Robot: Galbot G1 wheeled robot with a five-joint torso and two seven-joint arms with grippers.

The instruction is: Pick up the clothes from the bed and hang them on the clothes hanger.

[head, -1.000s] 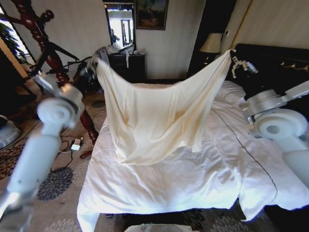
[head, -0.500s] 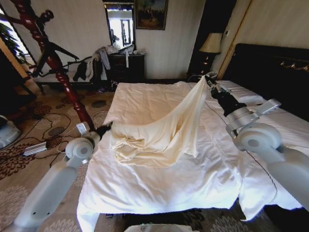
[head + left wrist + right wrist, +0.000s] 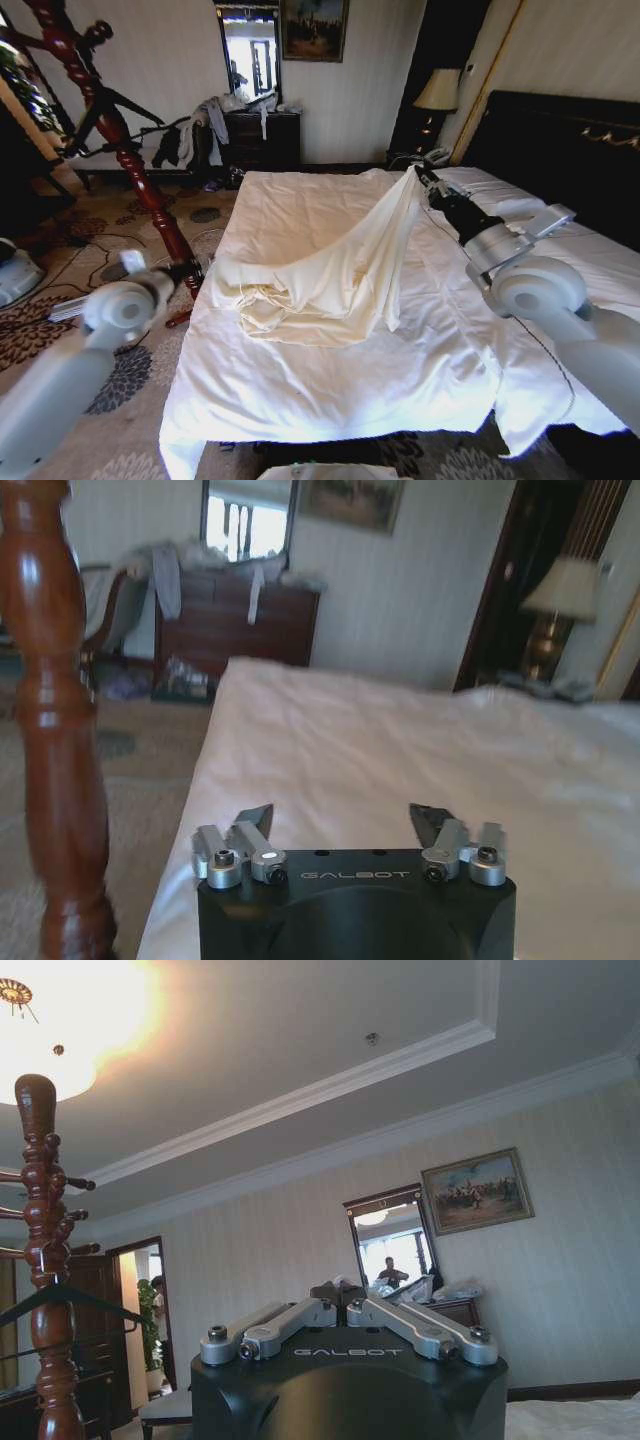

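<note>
Right tool (image 3: 420, 176) is pinching the clothes (image 3: 320, 275) above the bed (image 3: 330, 390), while left tool (image 3: 342, 820), gaping empty, needs regrasping.

Head camera high over bed (image 3: 330, 400), left wrist low along it, right wrist tilted ceilingward, all sharing mirror wall

Coat stand (image 3: 120, 140) rises at bed's left edge, just beside left gripper (image 3: 343, 825); its turned post (image 3: 55, 730) blocks sideways swing there. Black hanger (image 3: 118, 108) hangs on stand, arms jutting toward bed. Duvet (image 3: 330, 390) near foot lies flat and bare: free room. Cloth (image 3: 320, 270) heaped mid-bed, one corner stretched up to right gripper (image 3: 418, 172), barring straight reach across. Headboard (image 3: 560, 150) walls off right side. Above right gripper (image 3: 338, 1298), open air to ceiling.
</note>
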